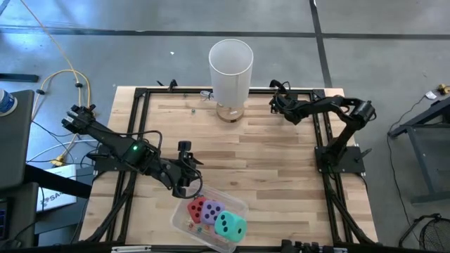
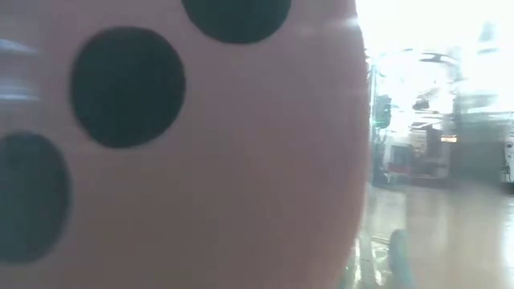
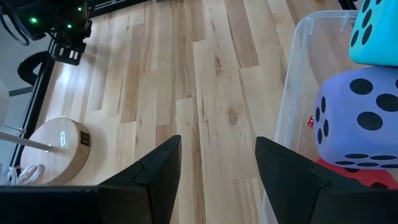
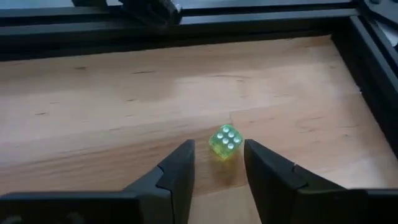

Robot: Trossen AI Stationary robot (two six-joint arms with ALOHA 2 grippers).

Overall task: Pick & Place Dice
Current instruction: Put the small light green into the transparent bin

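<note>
Nearby, purple die (image 3: 357, 118), dark pips, teal die (image 3: 376, 31)

Left tool (image 1: 184, 184) hangs high at the near side, its fingers parted; right tool (image 1: 278, 102) stretches toward the far edge, fingers parted.

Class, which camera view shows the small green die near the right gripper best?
The right wrist view: the small green die lies on the wood just ahead of the right gripper, its pips clear. The high view hides it behind that arm; the low and left wrist views miss it.
</note>
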